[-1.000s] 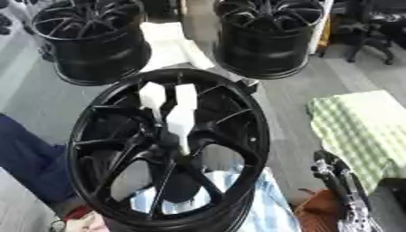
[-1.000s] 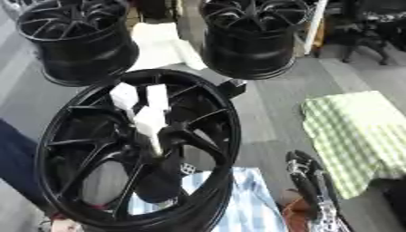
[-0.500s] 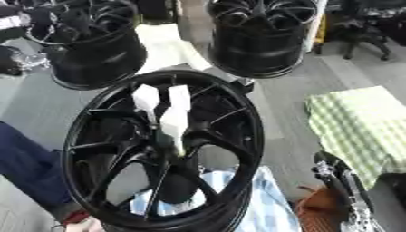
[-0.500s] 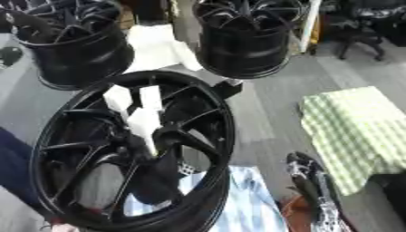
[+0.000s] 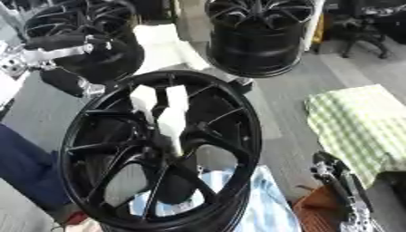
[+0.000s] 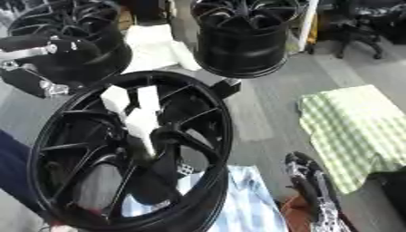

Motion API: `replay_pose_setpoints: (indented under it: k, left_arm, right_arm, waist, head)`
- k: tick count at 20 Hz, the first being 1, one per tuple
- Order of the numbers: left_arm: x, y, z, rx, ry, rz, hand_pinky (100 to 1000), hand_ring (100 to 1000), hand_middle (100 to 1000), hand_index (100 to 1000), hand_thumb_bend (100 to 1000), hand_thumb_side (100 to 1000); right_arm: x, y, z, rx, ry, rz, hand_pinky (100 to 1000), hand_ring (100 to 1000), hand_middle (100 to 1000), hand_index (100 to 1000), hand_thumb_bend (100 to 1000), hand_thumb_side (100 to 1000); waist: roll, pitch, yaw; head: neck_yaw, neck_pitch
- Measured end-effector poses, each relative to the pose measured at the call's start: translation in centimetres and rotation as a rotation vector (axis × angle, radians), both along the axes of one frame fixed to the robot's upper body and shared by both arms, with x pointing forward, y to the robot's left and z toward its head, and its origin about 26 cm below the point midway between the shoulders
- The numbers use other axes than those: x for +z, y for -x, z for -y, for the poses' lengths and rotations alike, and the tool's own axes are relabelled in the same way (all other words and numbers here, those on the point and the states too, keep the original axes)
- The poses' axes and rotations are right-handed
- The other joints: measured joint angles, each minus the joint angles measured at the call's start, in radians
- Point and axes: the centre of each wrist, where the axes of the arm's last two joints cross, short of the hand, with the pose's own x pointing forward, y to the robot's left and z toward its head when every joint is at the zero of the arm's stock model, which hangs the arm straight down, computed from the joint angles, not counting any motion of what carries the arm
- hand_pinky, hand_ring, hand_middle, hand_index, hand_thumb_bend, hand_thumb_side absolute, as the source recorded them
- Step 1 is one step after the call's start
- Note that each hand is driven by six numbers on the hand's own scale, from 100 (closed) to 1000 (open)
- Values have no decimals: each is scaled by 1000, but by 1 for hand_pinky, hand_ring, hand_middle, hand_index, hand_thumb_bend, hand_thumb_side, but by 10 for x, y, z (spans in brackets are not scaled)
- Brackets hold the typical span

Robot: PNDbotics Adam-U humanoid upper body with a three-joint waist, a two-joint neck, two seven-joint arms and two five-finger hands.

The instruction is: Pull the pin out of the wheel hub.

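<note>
A large black wheel hub (image 5: 190,77) stands tilted in the middle, its open face towards me. Three white pins (image 5: 168,118) with block-shaped tops stick out around the hub's centre. My left arm reaches in from the upper left, and my left hand (image 5: 70,82) hangs just outside the rim's upper-left edge, apart from the pins. Its black and silver parts blur together. At the lower right my right hand (image 6: 305,181) rests with fingers up and relaxed, holding nothing.
Two more black wheels stand behind, one at back left (image 6: 95,27) and one at back right (image 5: 258,41), with a white sheet (image 5: 162,43) between them. A green checked cloth (image 5: 364,127) lies right. Striped cloth (image 5: 266,204) lies under the hub. A dark blue sleeve (image 5: 24,172) shows left.
My left arm has come into view from the upper left and now reaches down beside the hub's rim. The picture has shifted a little. The pins and right hand stay put.
</note>
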Motion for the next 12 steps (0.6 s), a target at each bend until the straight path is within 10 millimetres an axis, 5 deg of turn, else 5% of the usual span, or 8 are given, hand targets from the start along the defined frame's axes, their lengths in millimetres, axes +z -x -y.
replay_pose_setpoints:
  k: [12]
  left_arm:
    - [-20,-1,19,-27,-100,-11,799,1000,798,944,323,481]
  right_arm:
    - [2,-3,-3,16,-1,10,721,698,724,859,253,683]
  waist:
    - [6,0,-12]
  head:
    - [4,0]
